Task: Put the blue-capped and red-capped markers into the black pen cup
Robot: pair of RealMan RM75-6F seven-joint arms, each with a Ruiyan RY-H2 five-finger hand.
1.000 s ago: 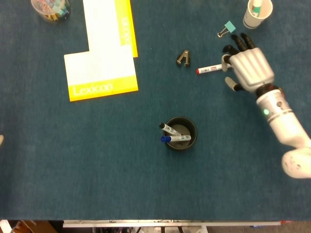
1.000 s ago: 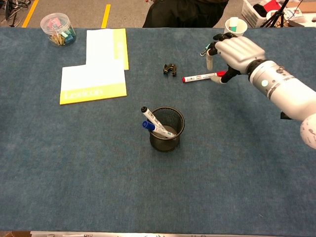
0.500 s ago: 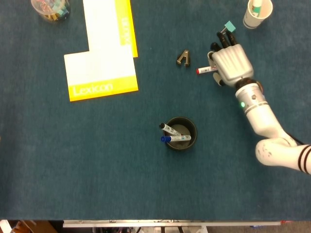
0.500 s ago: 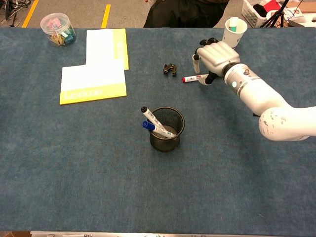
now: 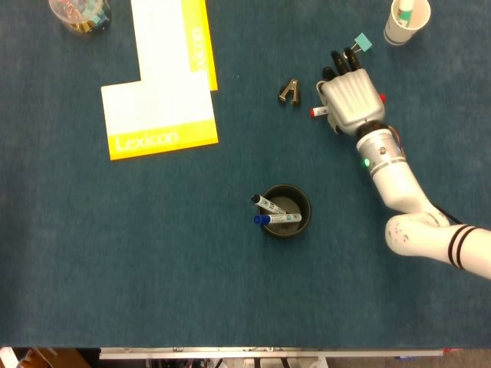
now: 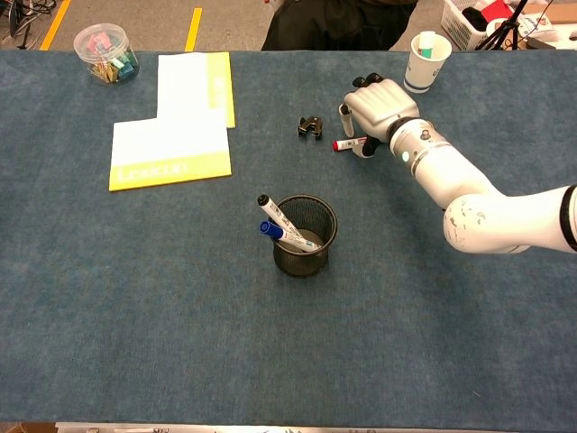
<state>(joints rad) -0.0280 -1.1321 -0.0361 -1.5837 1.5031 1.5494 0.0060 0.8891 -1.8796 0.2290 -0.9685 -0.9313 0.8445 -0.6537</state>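
Over red-capped marker, right hand rests on the table.

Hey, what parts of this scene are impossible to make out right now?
- Red-capped marker: mostly hidden under the right hand in both views, so the grip is unclear.
- Left hand: outside both views.
- Paper cup: cut by the head view's top edge.

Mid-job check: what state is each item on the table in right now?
black pen cup: upright, holding two markers
blue-capped marker: in cup, leaning
red-capped marker: flat on table, under the hand
right hand: over the red marker; grip unclear
paper cup: upright
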